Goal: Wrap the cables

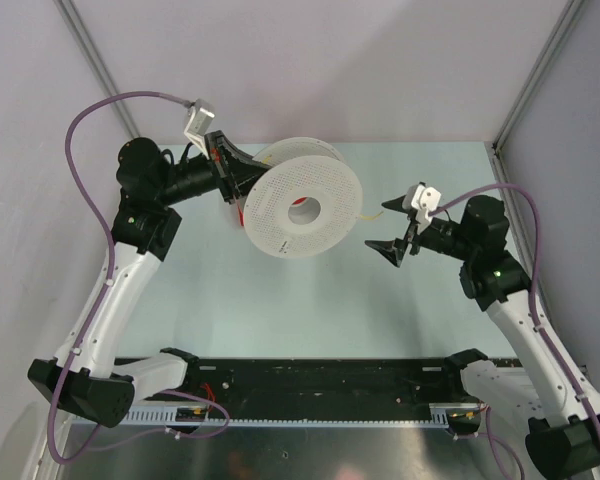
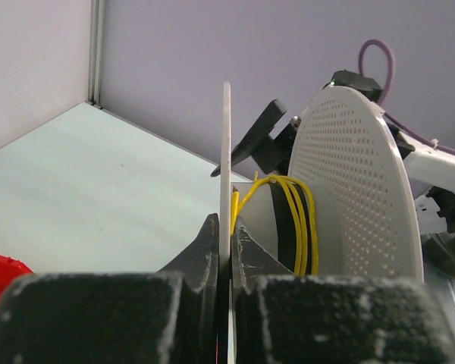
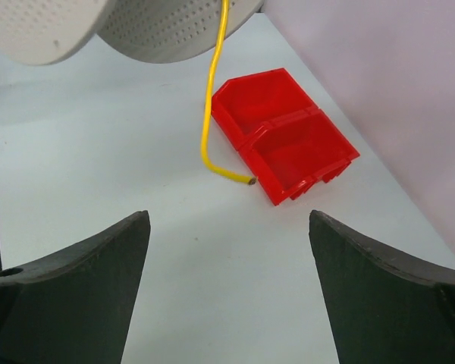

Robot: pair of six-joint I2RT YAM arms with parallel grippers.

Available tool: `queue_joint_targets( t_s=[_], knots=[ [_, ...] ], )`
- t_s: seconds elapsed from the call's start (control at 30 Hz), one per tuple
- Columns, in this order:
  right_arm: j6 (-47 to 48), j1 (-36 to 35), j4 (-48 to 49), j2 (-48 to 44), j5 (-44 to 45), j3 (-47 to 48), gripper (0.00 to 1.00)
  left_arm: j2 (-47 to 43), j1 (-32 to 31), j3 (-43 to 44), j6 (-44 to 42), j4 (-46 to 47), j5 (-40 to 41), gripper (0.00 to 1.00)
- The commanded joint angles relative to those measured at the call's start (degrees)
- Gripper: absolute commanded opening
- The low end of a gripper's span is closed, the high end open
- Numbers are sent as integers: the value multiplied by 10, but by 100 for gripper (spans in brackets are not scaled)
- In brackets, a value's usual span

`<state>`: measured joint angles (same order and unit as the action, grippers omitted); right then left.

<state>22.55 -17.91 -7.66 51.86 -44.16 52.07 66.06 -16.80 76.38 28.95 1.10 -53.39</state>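
The spool point(image 3: 159, 30) is getting chopped off by the top edge in the right wrist view, and the yellow cable point(image 3: 208, 114) is running out of frame with it. From above, it's covering most of the red bin point(image 1: 299, 204), which is only peeking through the hub hole and past the spool's left edge.

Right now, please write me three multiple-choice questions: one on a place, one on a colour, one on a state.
1. What colour is the bin? A) blue B) red C) green
2. Where are the wound turns of the yellow wire? A) on the spool hub B) on the table C) in the bin
3. How is the right gripper? A) shut on the wire B) shut on the spool C) open, empty
Answers: 1 B, it is red; 2 A, the left wrist view shows loops round the hub; 3 C, its fingers stand wide apart, the wire end hanging free.
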Motion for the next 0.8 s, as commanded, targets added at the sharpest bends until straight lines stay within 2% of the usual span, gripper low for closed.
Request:
queue_joint_targets(
  t_s=[0.0, 0.23, 0.4, 0.53, 0.77],
  knots=[
    [79, 22, -53, -58, -38, 0, 91, -9, 4, 29, -14, 20, -19, 0],
    [137, 26, -73, -89, -34, 31, 87, -6, 4, 21, -26, 14, -21, 0],
    [219, 19, -98, -78, -44, 51, 76, -4, 4, 17, -30, 9, -22, 0],
    [293, -12, -114, -68, -22, 59, 67, -3, 3, 14, -36, 3, -20, 0],
    [382, -82, -117, -49, 47, 64, 58, -4, 2, 10, -40, -7, -15, 0]
  ],
)
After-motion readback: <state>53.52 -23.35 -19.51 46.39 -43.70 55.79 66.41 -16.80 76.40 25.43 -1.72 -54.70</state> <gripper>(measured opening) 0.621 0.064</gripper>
